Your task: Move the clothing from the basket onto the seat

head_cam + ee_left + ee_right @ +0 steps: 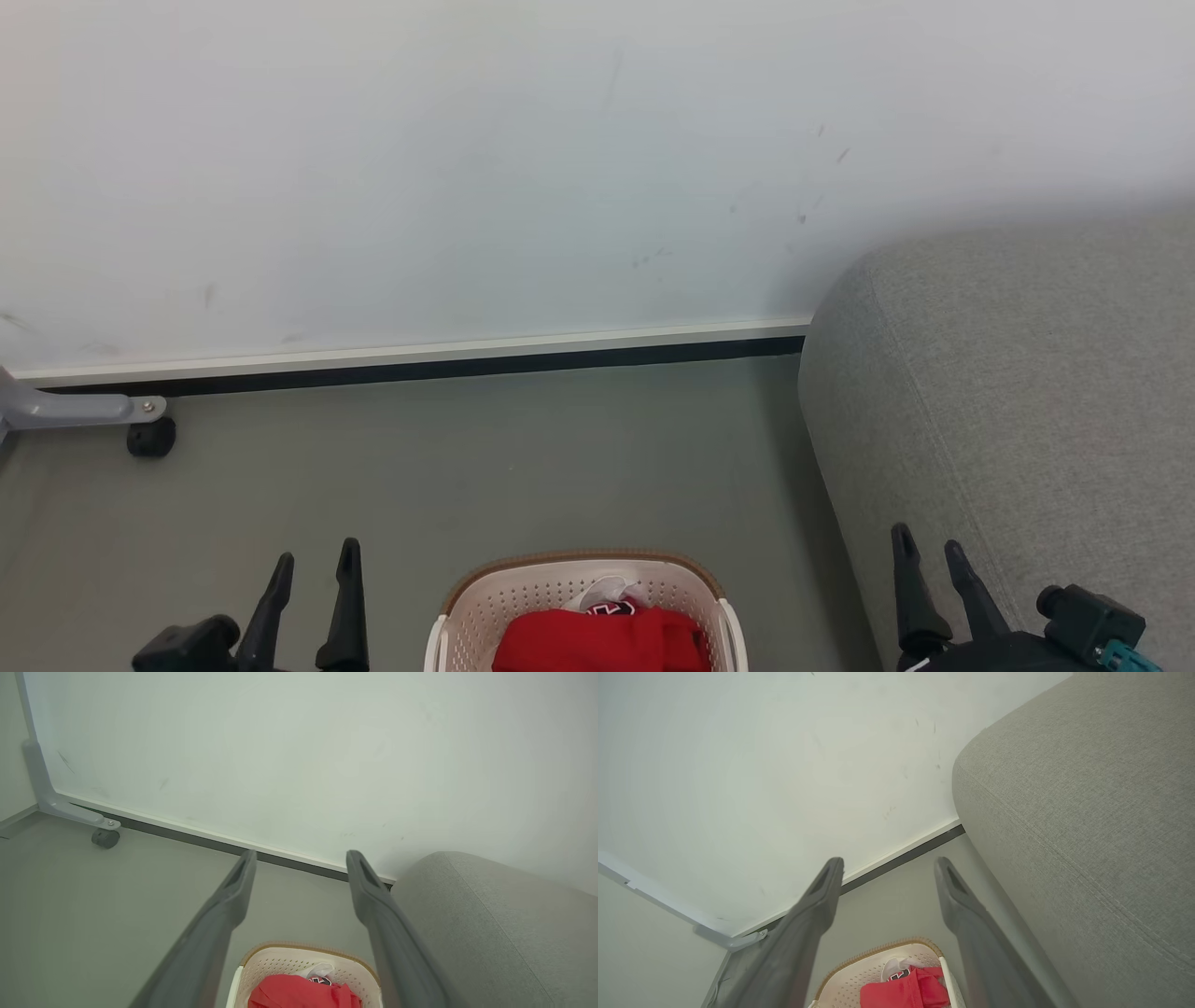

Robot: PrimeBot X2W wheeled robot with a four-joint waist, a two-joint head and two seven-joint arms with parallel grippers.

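The basket [560, 586] stands on the floor [523, 448] between the left tool [316, 551] and the right tool [926, 539], a little nearer the robot than their fingertips. The clothing [602, 642] lies in the basket, piled toward its near side. The seat [1008, 401] lies to the right of the basket, just beside it, with the right tool over its near edge. It stretches beyond that tool to the wall [467, 168]. Ahead of the left tool the bare floor runs to this wall, with a skirting strip [420, 359] along its foot. Well to the left of the left tool and beyond it, a wheeled stand leg [140, 425] rests on the floor just before the wall.
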